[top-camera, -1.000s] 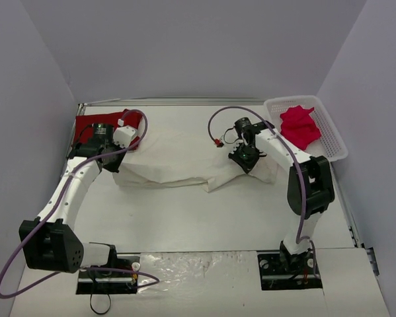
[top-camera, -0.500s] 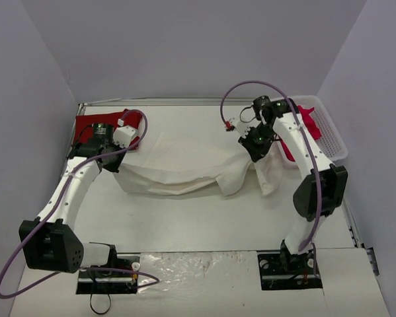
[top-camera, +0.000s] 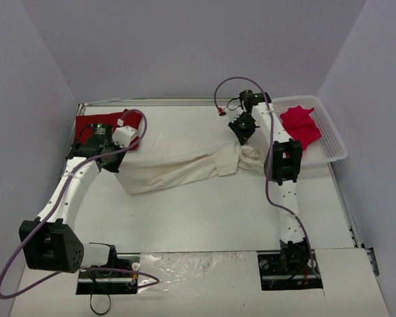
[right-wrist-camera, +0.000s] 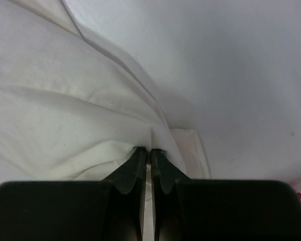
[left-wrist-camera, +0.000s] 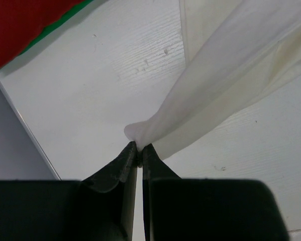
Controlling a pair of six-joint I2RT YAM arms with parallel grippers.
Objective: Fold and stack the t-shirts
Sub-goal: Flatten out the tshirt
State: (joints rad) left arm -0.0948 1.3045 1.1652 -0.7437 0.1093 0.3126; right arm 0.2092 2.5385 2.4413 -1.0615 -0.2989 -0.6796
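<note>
**Cream shirt held at both ends, spreading in hand**

The cream-white t-shirt (top-camera: 178,168) is seen drawn out across the middle of the table (top-camera: 204,218) as a long, rumpled band, running from the left side toward the far right. No clean fold can be made out in it; a thick bunch of cloth is gathered at its right end.

Its left end is gripped by the left gripper (left-wrist-camera: 138,147). The jaws are pressed together on a small nub of cloth, and the fabric is pulled away from that pinch in a taut strip above the table top. The right end is gripped by the right gripper (right-wrist-camera: 149,150), jaws likewise pressed together on a fold, up toward the far edge of the table.

The red t-shirt (top-camera: 90,123) is folded on top of a green one in the far left corner, partly under the left arm. The pinkish-red t-shirt (top-camera: 299,127) is heaped inside the white basket (top-camera: 335,140) at the far right, just beside the right arm.

The step in hand is judged to be the spreading of the cream shirt ahead of its first fold, and the task is well under way.

For the next move, both pinches would need to be kept while the cloth is drawn flat and lowered evenly. The bunch at the right should be shaken out, and the basket and the red shirt kept clear of the pull.
</note>
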